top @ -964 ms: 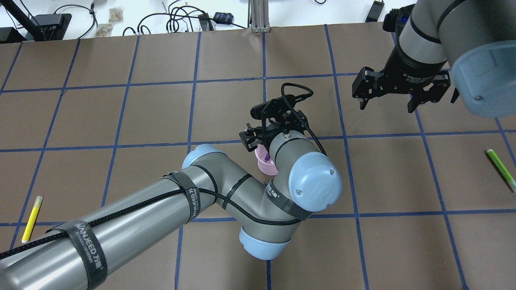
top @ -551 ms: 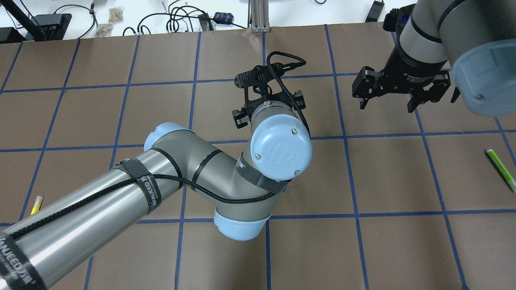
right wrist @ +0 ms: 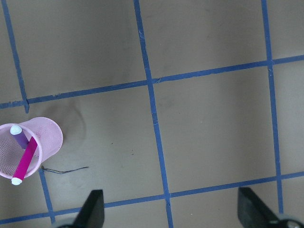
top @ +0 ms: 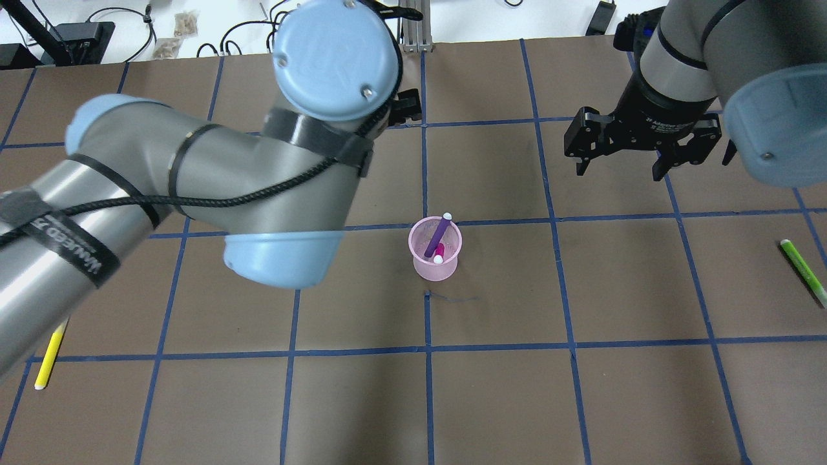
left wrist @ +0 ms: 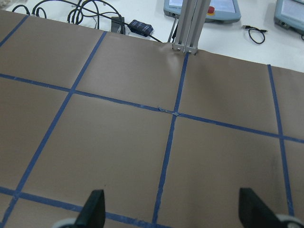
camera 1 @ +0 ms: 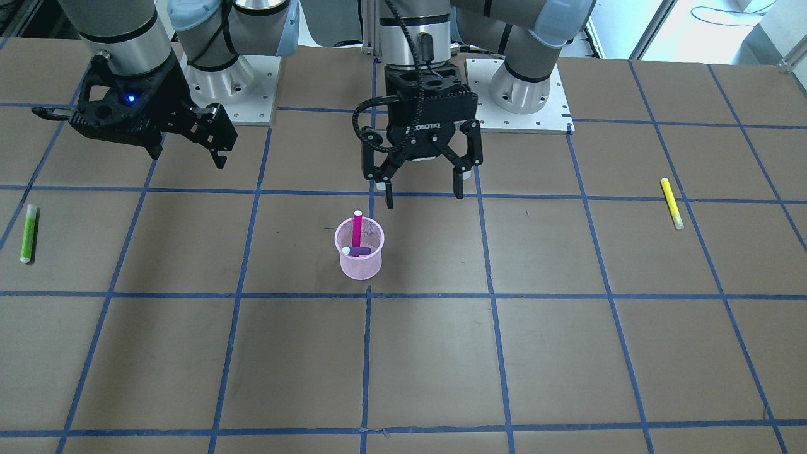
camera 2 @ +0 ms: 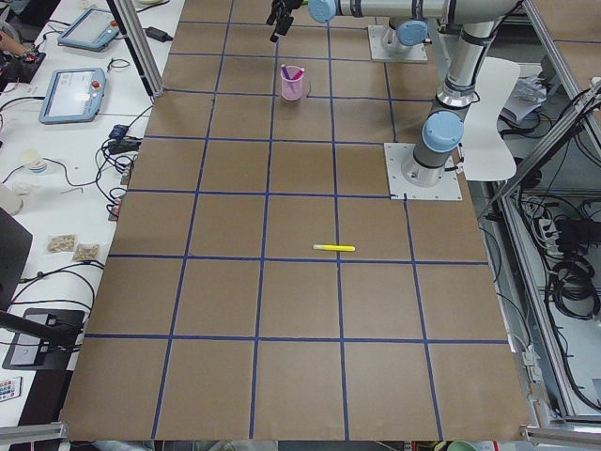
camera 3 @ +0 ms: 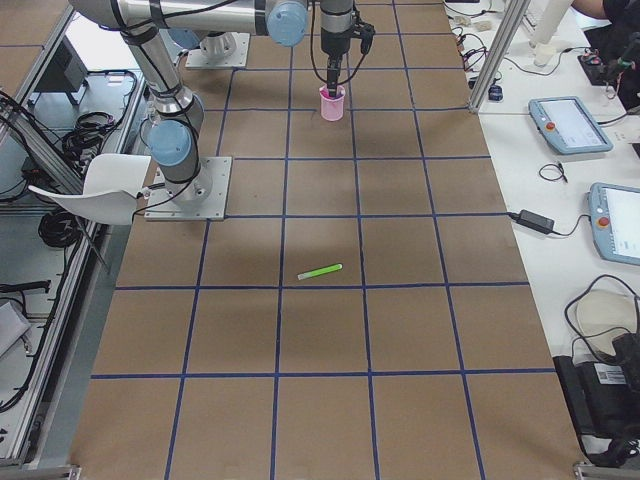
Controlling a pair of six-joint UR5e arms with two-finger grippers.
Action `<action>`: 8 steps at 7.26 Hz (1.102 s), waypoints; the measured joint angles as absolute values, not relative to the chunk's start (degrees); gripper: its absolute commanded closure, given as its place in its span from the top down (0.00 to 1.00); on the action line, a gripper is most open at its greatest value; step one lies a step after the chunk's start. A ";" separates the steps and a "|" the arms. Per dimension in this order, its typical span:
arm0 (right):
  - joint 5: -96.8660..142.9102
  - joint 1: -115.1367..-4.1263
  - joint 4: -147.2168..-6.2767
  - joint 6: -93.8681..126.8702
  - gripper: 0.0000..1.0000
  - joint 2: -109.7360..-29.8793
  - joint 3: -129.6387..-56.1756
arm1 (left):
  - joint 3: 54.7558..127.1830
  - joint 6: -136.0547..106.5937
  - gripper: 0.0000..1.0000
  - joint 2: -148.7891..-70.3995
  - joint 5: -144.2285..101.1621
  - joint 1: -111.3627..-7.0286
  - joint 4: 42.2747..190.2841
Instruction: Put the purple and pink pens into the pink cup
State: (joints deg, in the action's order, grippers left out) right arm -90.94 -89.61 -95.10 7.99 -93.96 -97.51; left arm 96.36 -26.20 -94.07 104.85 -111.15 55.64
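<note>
The pink mesh cup [camera 1: 360, 260] stands upright near the table's middle; it also shows in the overhead view [top: 435, 266] and the right wrist view [right wrist: 47, 135]. The pink pen [camera 1: 357, 228] and the purple pen [camera 1: 359, 251] both stand inside it, leaning on the rim. In the overhead view the purple pen [top: 441, 231] sticks out over the far rim, with the pink pen [top: 439, 250] beside it. My left gripper [camera 1: 423, 197] is open and empty, raised just behind the cup. My right gripper [top: 619, 171] is open and empty, hovering far to the cup's right.
A yellow pen [top: 50, 355] lies near the table's front left. A green pen [top: 803, 271] lies at the right edge. The left arm's elbow and wrist [top: 336, 58] hang high over the left half. Cables and tablets lie beyond the far table edge.
My left arm has pulled up and away from the cup toward the far left, uncovering the cup with both pens in it. The right arm has not moved.
</note>
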 measured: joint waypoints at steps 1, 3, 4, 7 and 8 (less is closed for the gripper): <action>-90.87 -89.64 -95.10 7.99 1.00 -93.95 -97.48 | 95.20 -21.86 1.00 -92.57 101.26 -106.82 61.53; -90.69 -89.67 -95.08 8.00 1.00 -94.00 -97.47 | 94.45 -15.18 1.00 -90.95 94.33 -98.32 69.81; -90.62 -89.70 -95.02 8.00 1.00 -94.03 -97.48 | 94.36 -13.15 1.00 -90.95 91.56 -95.28 73.59; -90.35 -89.87 -94.61 8.28 1.00 -94.18 -97.51 | 91.64 -11.06 1.00 -93.18 89.51 -92.42 79.25; -90.30 -89.99 -94.41 8.68 1.00 -94.25 -97.49 | 89.79 -10.95 1.00 -94.64 89.48 -92.27 80.74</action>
State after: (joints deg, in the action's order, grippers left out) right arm -90.30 -89.99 -94.41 8.68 -94.25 -97.49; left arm 89.79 -10.95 -94.64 89.48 -92.27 80.74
